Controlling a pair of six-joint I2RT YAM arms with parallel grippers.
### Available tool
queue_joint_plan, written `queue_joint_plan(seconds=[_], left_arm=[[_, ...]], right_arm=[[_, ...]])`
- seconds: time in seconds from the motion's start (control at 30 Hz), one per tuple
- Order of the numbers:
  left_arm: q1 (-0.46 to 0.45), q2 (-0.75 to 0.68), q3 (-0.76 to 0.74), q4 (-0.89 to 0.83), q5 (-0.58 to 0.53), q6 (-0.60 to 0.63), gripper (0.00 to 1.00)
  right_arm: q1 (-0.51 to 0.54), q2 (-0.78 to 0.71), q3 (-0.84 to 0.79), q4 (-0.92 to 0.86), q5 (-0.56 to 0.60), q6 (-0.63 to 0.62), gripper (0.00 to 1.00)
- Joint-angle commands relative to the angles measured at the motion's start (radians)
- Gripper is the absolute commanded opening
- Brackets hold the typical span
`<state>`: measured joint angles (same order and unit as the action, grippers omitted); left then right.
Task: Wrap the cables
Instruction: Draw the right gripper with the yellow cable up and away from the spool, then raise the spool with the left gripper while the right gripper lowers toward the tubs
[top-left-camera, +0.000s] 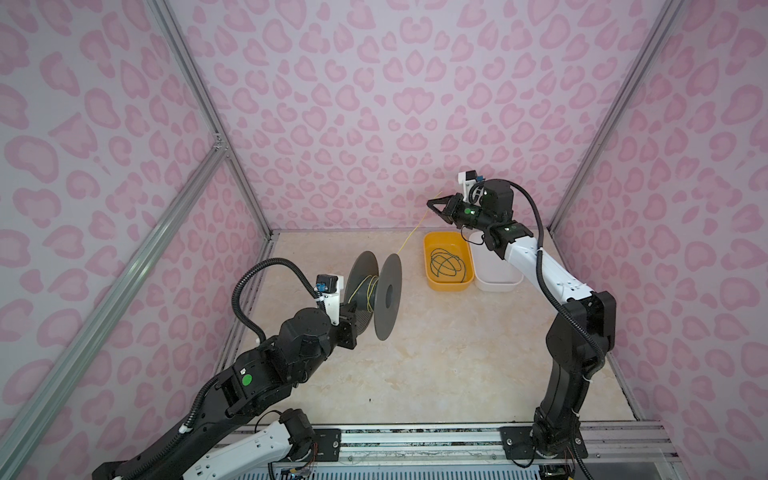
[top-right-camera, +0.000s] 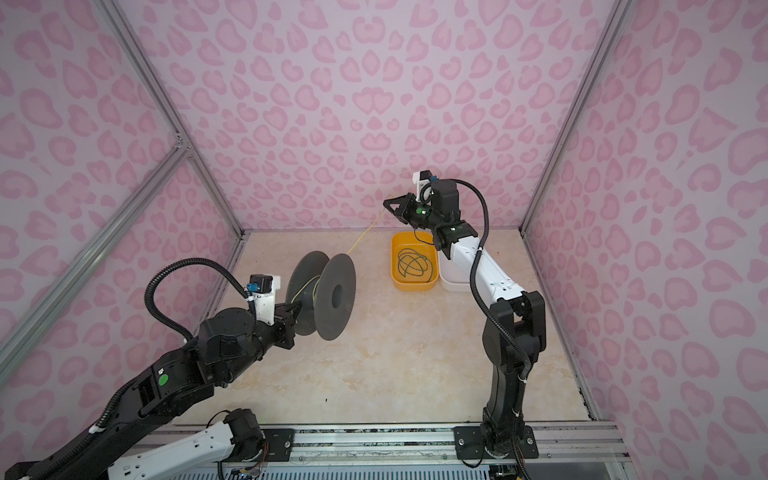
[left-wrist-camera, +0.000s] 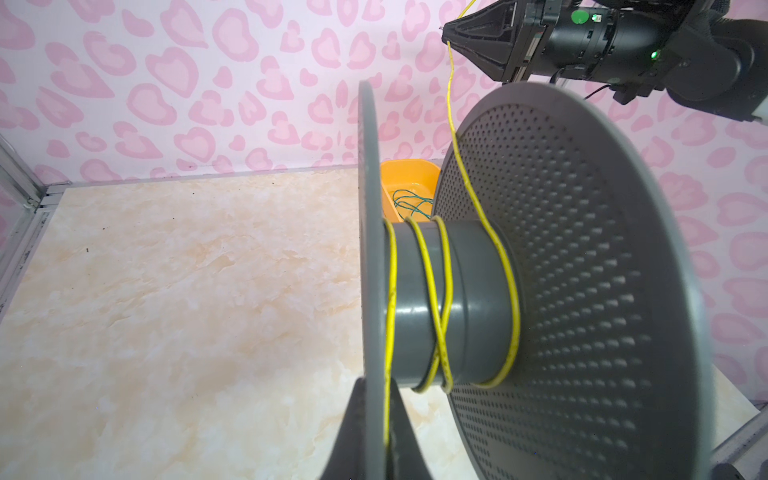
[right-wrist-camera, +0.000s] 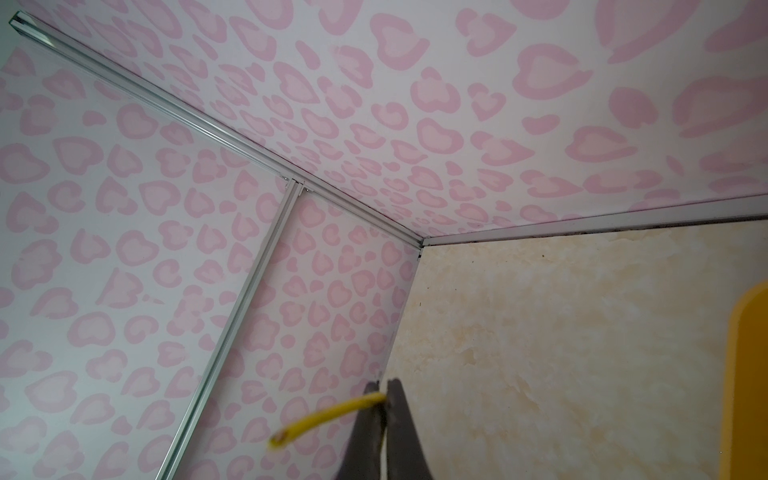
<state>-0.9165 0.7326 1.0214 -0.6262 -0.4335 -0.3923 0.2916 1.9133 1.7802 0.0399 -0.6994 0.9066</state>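
Observation:
A grey spool (top-left-camera: 376, 291) is held above the floor, left of centre. My left gripper (left-wrist-camera: 376, 386) is shut on the rim of one flange (left-wrist-camera: 370, 208). A strand of the yellow cable (left-wrist-camera: 432, 291) is pinched there too. That cable makes several loose turns round the hub (left-wrist-camera: 469, 299). From there it rises taut (top-left-camera: 411, 237) to my right gripper (top-left-camera: 432, 204). The right gripper (right-wrist-camera: 383, 388) is shut on it near the end, and a short yellow tail (right-wrist-camera: 324, 415) sticks out. The dark green cable (top-left-camera: 446, 262) lies coiled in an orange tub (top-left-camera: 451, 286).
A white tub (top-left-camera: 496, 278) stands right of the orange one, partly under my right arm. Pink patterned walls with metal posts (top-left-camera: 245, 195) close in the back and both sides. A metal rail (top-left-camera: 415, 440) runs along the front edge.

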Motion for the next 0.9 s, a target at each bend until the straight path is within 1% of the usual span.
queue_joint_plan(seconds=[0.0, 0.33, 0.5, 0.73, 0.87], left_arm=[[-0.002, -0.007, 0.003, -0.115, 0.033, 0.009, 0.04], [-0.002, -0.007, -0.006, -0.111, 0.047, -0.002, 0.04], [-0.002, -0.004, -0.005, -0.107, 0.049, -0.002, 0.04], [-0.002, 0.004, 0.003, -0.078, 0.042, -0.002, 0.04], [-0.002, 0.027, 0.042, -0.046, 0.052, 0.02, 0.04]], right_arm=[[-0.047, 0.016, 0.004, 0.143, 0.306, 0.014, 0.0], [-0.07, 0.013, 0.004, 0.181, 0.274, 0.063, 0.0], [-0.064, 0.009, 0.006, 0.178, 0.258, 0.062, 0.0], [-0.039, -0.017, -0.057, 0.174, 0.26, 0.028, 0.0], [-0.032, -0.032, -0.099, 0.121, 0.29, -0.036, 0.0]])
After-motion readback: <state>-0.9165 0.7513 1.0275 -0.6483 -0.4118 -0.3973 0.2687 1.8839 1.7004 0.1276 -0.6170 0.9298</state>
